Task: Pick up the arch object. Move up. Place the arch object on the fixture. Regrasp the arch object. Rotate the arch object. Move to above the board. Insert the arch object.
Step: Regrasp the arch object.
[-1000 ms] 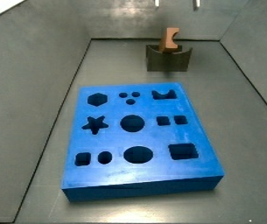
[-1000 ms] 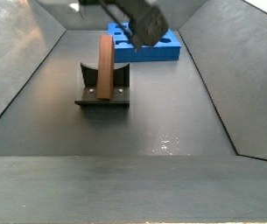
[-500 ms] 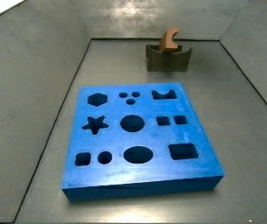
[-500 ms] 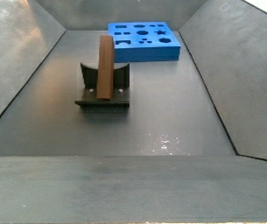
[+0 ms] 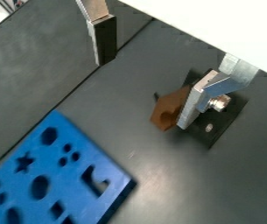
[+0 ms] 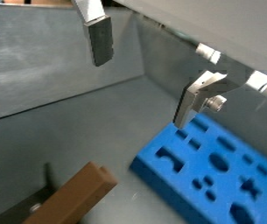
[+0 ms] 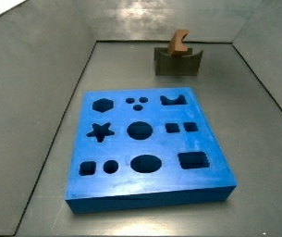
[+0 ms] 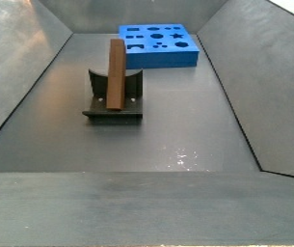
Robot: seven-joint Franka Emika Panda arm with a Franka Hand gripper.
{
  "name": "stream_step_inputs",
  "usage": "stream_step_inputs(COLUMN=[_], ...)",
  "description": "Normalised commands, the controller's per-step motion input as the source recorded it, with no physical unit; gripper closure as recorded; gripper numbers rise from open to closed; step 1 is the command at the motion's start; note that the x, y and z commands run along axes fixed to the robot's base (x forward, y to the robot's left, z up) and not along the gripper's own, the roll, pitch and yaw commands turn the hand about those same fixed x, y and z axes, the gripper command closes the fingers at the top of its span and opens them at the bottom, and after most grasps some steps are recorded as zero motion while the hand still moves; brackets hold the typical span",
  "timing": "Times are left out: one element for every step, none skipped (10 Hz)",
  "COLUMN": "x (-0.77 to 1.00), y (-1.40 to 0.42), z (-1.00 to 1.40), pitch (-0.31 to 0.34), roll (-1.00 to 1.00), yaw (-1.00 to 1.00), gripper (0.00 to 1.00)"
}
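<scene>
Arch object sits on the fixture, regrasp comes next

Arch object (image 8: 115,69) stands up tall in the fixture (image 8: 113,100), which is a dark block with a scooped top. In a side view the orange-brown piece (image 7: 180,41) pokes out of the top of the fixture (image 7: 177,61) at the far end of the floor. The blue board (image 7: 148,151) lies well apart from it, and its holes look empty, as far as the pictures show.

The gripper (image 5: 157,59) is up high, out of both side views. In both wrist views its jaws are spread wide with nothing between them. They touch nothing.

So the first steps look done: the piece is picked up, lifted and set on the fixture. A lot is left, I think. The gripper must come down and grab the piece again, turn it, carry it over the board (image 6: 212,169) and push it into the arch hole (image 7: 173,98).
</scene>
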Motion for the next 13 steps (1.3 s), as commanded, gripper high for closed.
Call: stream_step_inputs(x=[-0.01,0.00,0.00,0.00,0.01,0.01,0.01,0.02,0.03,0.04,0.06,0.07,0.09], y=[-0.02,-0.02,-0.02,-0.02,-0.02,-0.02,-0.02,-0.02,-0.02,-0.03,-0.03,-0.03,-0.04], z=[0.01,0.01,0.01,0.01,0.01,0.01,0.01,0.01,0.01,0.00,0.00,0.00,0.00], pitch=[0.055,0.054,0.049,0.047,0.046,0.048,0.055,0.066,0.076,0.082,0.098,0.119,0.137], roll=[1.00,1.00,1.00,1.00,1.00,1.00,1.00,1.00,1.00,1.00,1.00,1.00,1.00], yaw=[0.01,0.01,0.01,0.01,0.01,0.02,0.02,0.02,0.03,0.03,0.04,0.05,0.06], gripper=[0.00,0.00,0.00,0.00,0.00,0.00,0.00,0.00,0.00,0.00,0.00,0.00,0.00])
